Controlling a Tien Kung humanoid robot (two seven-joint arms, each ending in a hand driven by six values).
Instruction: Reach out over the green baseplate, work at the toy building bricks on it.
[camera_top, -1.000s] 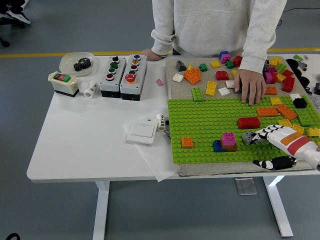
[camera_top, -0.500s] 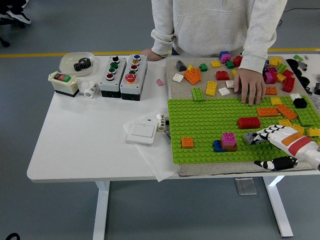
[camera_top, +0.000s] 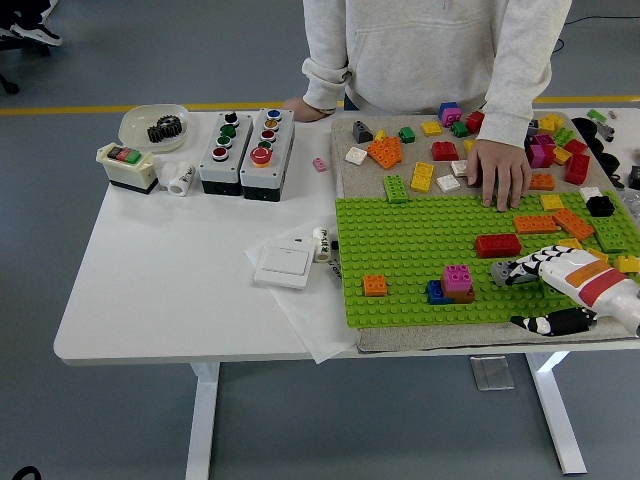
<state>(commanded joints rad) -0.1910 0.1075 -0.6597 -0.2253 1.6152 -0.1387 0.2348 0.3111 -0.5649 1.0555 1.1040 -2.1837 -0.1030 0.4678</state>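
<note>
- Since the earlier frames, the right hand (camera_top: 545, 290) is seen drawn slightly back toward the right edge and a little up the plate; the bricks are left where they were.
- Nearest, a beige mat (camera_top: 440, 338) is seen under the green baseplate (camera_top: 410, 235), its soft edge showing along the table's front.
- The right hand is held low over the baseplate's near right part, fingers (camera_top: 512, 272) stretched toward the middle and thumb held apart below; nothing is clasped, though a grey brick (camera_top: 499, 270) is touched or nearly touched by the fingertips.
- The left hand is not seen.
- A small stack is set near the baseplate's front: a pink brick (camera_top: 458, 277) on top, a blue brick (camera_top: 435, 292) just beside. An orange brick (camera_top: 375, 285) is placed apart at the left, a red brick (camera_top: 497, 244) farther in.
- The work is judged barely begun: few bricks are pressed on, most studs are bare, and the grey brick is not yet gripped.
- The baseplate is hard glossy plastic, covered with regular round studs; the bricks are blocky, bright and smooth.
- Beyond, loose bricks (camera_top: 420, 150) are scattered over the mat's far part.
- A person's hand (camera_top: 499, 172) is rested flat at the baseplate's far edge.
</note>
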